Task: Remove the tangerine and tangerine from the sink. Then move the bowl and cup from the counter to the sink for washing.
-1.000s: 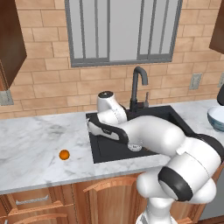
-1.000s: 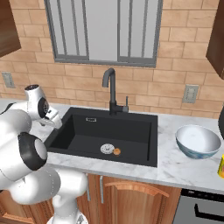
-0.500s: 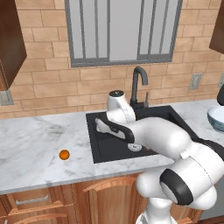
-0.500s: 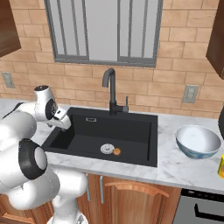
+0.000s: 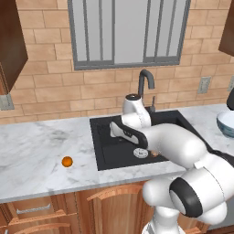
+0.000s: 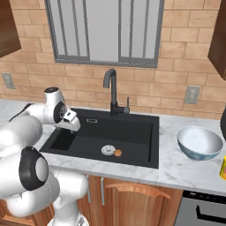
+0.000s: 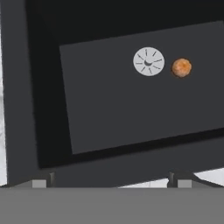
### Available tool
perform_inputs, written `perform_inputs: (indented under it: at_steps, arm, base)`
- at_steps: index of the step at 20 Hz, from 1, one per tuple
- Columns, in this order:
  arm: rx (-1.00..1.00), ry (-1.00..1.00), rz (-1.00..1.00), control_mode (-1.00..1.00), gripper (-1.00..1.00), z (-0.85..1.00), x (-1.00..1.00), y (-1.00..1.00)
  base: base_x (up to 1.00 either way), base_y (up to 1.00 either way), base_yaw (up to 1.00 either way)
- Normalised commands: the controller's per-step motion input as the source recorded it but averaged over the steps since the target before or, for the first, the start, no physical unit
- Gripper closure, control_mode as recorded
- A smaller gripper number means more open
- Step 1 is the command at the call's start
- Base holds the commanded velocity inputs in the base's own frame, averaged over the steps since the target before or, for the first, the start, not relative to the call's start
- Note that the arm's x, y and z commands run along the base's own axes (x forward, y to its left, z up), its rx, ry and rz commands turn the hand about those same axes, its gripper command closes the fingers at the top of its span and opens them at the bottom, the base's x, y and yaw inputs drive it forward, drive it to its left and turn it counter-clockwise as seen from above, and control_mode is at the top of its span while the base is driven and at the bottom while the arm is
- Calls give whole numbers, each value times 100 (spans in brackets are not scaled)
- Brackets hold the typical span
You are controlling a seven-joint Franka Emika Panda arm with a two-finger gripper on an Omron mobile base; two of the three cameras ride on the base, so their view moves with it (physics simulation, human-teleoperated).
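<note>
The gripper (image 6: 72, 125) hangs with jaws wide and nothing between them, over the left end of the sink (image 6: 132, 150). On the basin floor below, the dull tangerine (image 7: 181, 67) lies just beside the drain (image 7: 148, 61), apart from the fingers. The bright tangerine (image 5: 67, 161) sits on the counter (image 5: 36, 151) left of the sink, toward the front edge. The bowl (image 6: 199, 142) stands on the counter right of the sink, and the cup (image 6: 223, 168) shows at the far right edge.

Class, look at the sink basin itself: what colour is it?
Black. The sink shows best in the right base view, recessed in the white marble counter.
</note>
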Motion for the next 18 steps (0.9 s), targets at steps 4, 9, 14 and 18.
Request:
perform_inputs:
  at_steps: [4, 9, 14, 18]
  arm:
    - [0, 0, 4, -100, -100, 0, 0, -36]
    - [0, 0, 3, -100, -100, 0, 0, -34]
    - [0, -5, 2, -100, -100, 0, 0, -33]
    - [0, -9, 2, -100, -100, 0, 1, -32]
  base:
    - [0, 0, 0]
    - [0, 0, 0]
    - [0, 0, 0]
    - [0, 0, 0]
